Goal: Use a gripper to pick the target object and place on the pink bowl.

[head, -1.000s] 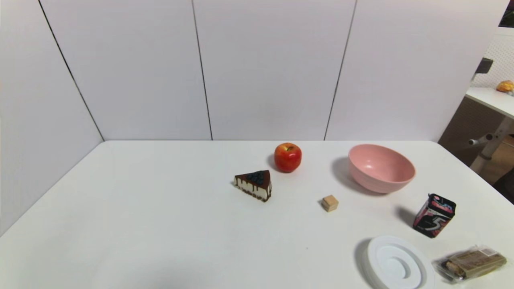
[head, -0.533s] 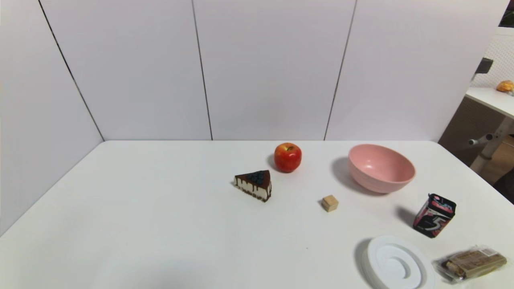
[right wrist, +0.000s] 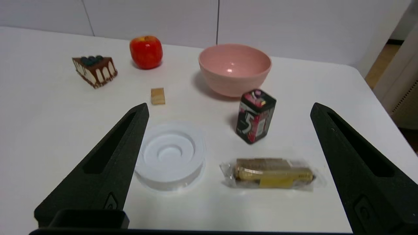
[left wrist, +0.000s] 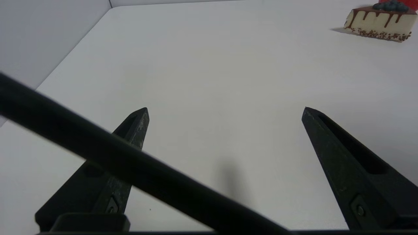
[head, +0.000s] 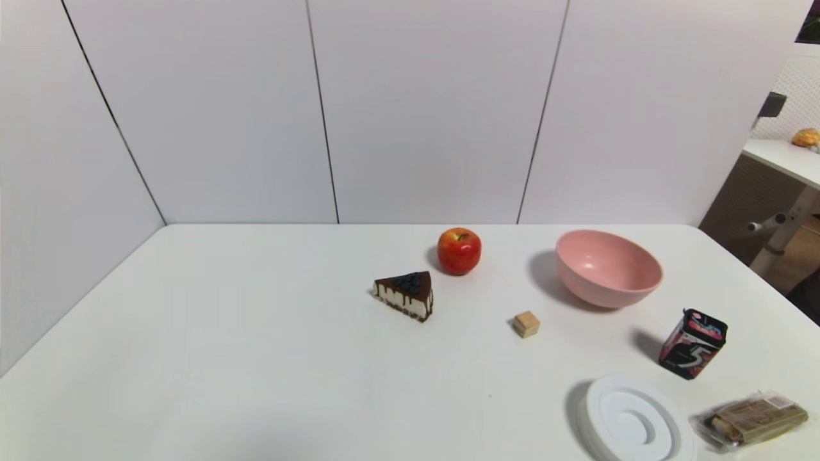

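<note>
The small tan cube [head: 526, 324] [right wrist: 158, 96] rests on the white table, a short way in front and to the left of the deep pink bowl [head: 608, 267] [right wrist: 234, 69], which is empty. Neither arm shows in the head view. My right gripper [right wrist: 228, 109] is open, hanging above the near right part of the table, well short of the cube. My left gripper [left wrist: 225, 111] is also open over bare table on the left, with a dark cable crossing its view.
A red apple [head: 459, 250] and a cake slice [head: 406, 294] sit left of the bowl. A gum box [head: 693, 344], a flat white lid [head: 631, 419] and a wrapped snack bar [head: 749, 419] lie near the front right. The table's right edge [head: 762, 288] is close.
</note>
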Available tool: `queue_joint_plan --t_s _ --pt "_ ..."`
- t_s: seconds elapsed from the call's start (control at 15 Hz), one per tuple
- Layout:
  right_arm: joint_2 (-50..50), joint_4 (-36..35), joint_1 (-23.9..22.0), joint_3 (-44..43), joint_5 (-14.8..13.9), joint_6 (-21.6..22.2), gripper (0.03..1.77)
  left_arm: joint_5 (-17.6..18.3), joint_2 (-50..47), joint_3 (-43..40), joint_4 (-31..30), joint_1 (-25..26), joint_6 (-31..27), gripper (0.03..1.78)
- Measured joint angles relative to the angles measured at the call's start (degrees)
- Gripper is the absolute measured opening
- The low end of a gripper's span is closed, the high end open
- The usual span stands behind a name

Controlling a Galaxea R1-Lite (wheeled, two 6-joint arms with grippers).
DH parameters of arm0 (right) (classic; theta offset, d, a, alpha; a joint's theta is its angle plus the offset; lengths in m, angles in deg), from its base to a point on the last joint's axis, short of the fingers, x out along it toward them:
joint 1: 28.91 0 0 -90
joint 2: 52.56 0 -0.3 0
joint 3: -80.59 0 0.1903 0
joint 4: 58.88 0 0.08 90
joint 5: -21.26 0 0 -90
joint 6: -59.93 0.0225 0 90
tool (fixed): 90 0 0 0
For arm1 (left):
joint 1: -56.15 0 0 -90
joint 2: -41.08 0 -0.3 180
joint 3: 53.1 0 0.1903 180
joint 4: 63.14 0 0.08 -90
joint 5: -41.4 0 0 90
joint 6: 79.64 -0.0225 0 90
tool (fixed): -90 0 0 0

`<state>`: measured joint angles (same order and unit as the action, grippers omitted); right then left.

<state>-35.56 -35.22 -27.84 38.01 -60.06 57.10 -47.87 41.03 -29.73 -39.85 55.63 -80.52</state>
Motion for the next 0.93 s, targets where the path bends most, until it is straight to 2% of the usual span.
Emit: queue_joint_plan --t_s 0.2,0.4,0.53,0.73,0.93 --pt "12.1 -0.1 2.7 -12.0 1.9 -0.2 1.71 0.0 0.0 0.0 0.0 0.0 0.0 1.69" --pt "23.9 -0.5 5.4 -22.9 7.7 -0.6 1.71 0.0 0.0 0.0 0.0 0.0 0.0 1.69" --pt "31.6 -1.0 10.6 -29.7 10.0 -1.4 1.71 0.0 0.0 0.0 0.0 0.0 0.0 1.69" --pt "41.5 -1.4 18.3 -37.0 10.9 -2.3 1.71 0.0 0.0 0.0 0.0 0.0 0.0 1.69" --pt "50.7 -0.7 20.8 -41.4 10.9 -5.8 1.71 0.0 0.0 0.0 0.0 0.0 0.0 1.69"
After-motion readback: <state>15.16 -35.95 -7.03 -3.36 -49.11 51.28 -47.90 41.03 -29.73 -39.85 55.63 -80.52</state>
